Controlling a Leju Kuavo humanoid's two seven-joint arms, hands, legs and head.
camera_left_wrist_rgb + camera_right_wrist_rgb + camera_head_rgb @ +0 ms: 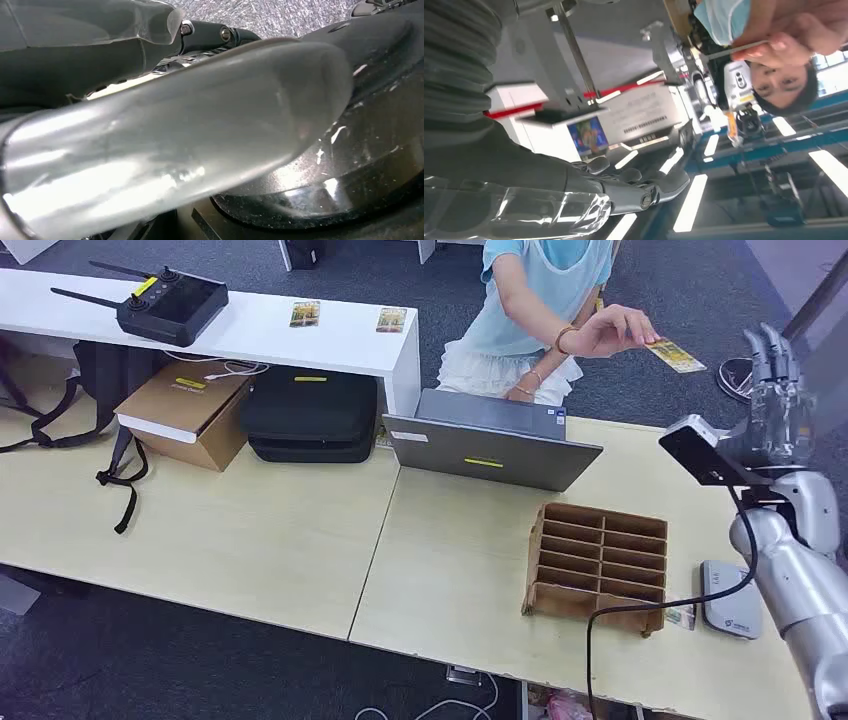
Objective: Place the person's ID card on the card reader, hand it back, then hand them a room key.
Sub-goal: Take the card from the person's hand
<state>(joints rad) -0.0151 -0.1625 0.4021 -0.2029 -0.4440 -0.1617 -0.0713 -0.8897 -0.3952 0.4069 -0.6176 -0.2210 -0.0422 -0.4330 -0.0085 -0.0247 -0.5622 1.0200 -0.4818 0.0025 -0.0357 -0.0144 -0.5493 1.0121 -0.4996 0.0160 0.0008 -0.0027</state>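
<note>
Over desk (300, 530), right hand (775, 390) raised, open

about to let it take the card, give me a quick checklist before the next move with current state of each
1. Yellow ID card offered in the person's hand: ok.
2. Robot's right hand raised beside the card, holding nothing: ok.
3. Right hand touching the card: not ok, a gap remains.
4. Small grey card reader on the table, nothing on it: ok.
5. Left hand state: cannot tell.
</note>
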